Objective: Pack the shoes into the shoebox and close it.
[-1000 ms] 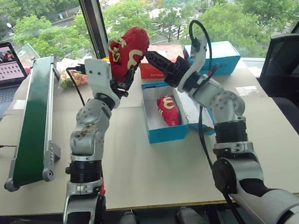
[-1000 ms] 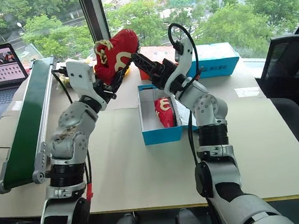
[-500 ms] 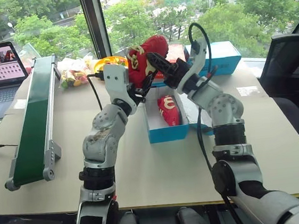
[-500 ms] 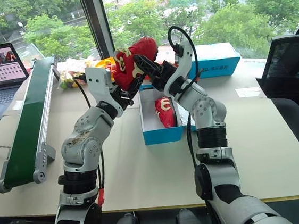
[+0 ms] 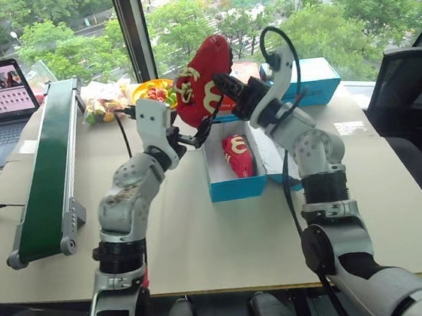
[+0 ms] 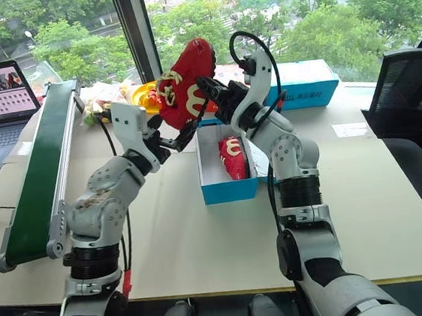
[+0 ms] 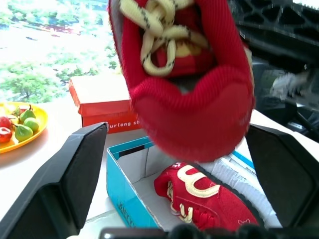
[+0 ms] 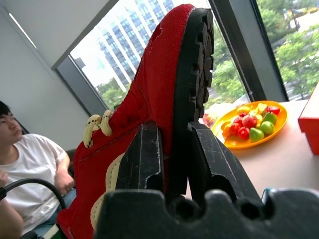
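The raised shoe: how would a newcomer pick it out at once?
Start at the open blue shoebox mid-table. Above its far end the right gripper pinches a red shoe by its sole. The other shoe lies inside the box; this one hangs in mid-air.

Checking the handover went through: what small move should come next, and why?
Probably the right gripper, shut on the raised shoe, should lower it into the shoebox beside the shoe already inside, since the left gripper stands open.
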Robot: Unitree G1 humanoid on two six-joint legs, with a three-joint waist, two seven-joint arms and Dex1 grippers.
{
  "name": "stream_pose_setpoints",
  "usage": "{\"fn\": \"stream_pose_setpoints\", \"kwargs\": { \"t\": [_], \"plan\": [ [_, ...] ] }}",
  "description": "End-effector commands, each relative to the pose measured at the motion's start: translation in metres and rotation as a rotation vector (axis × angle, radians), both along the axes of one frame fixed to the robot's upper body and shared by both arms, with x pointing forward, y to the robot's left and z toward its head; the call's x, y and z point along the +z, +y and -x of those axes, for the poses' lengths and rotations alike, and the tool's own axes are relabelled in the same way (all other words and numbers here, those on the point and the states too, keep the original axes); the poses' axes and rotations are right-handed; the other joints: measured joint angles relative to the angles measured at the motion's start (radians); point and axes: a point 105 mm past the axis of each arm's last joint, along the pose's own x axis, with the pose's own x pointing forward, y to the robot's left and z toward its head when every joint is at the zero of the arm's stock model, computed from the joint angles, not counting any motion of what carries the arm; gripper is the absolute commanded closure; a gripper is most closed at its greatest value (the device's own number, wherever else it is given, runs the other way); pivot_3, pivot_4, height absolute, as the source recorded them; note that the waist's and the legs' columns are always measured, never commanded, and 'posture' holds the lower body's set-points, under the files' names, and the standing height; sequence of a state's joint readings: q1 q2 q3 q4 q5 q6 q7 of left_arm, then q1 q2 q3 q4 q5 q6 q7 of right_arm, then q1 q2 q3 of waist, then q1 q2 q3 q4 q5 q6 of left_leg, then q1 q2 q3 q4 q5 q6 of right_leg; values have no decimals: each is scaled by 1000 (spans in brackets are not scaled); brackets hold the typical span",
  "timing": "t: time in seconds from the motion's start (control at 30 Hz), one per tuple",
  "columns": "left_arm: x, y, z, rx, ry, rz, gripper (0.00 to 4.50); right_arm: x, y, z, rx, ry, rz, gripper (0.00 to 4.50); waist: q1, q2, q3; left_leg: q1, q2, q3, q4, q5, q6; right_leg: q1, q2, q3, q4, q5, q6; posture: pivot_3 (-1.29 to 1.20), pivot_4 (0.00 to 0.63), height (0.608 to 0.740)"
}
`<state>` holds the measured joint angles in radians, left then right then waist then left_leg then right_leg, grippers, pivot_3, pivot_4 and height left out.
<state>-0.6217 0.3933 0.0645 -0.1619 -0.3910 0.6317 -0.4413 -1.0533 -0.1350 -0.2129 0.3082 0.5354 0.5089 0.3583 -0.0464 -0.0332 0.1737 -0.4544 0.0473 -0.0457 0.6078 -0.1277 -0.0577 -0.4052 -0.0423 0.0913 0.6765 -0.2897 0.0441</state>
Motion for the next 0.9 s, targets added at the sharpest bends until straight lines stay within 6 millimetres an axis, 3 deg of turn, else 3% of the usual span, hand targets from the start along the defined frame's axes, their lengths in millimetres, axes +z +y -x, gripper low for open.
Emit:
{"fn": "stream_pose_setpoints", "kwargs": {
  "t": [0.03, 0.2, 0.43, 0.7, 0.9],
  "plan": [
    [-2, 28, 10, -47, 33, -131, 0, 28, -10, 2, -106, -114, 123, 4232, -2, 0, 0, 0, 0, 0, 0, 0, 0, 0, 0, 0, 0, 0, 0, 0, 150, 739],
    [-17, 13, 32, -191, 67, -252, 0, -2, -4, -6, -125, -49, 311, 4232, -1, 0, 0, 0, 0, 0, -2, 0, 0, 0, 0, 0, -3, 0, -1, 0, 150, 739],
    [-21, 10, 29, -162, 68, -259, 0, -52, -3, -3, -69, 88, 452, 4232, 7, 0, 0, -1, 0, 0, -1, 0, 0, 0, 0, -1, -3, 0, -1, 0, 150, 739],
    [-23, 5, 30, -158, 68, -254, 0, -64, -12, -1, -77, 135, 498, 4232, 0, 0, 0, -1, 1, 0, -1, 0, 0, 0, 0, 0, -3, 0, -1, 0, 150, 739],
    [-14, 10, 24, -126, 37, -236, 0, -89, -3, 12, 56, 196, 612, 4232, 2, 0, 0, -1, 0, 0, -1, 0, 0, 0, 0, 0, -3, 0, -1, 0, 150, 739]
  ]
}}
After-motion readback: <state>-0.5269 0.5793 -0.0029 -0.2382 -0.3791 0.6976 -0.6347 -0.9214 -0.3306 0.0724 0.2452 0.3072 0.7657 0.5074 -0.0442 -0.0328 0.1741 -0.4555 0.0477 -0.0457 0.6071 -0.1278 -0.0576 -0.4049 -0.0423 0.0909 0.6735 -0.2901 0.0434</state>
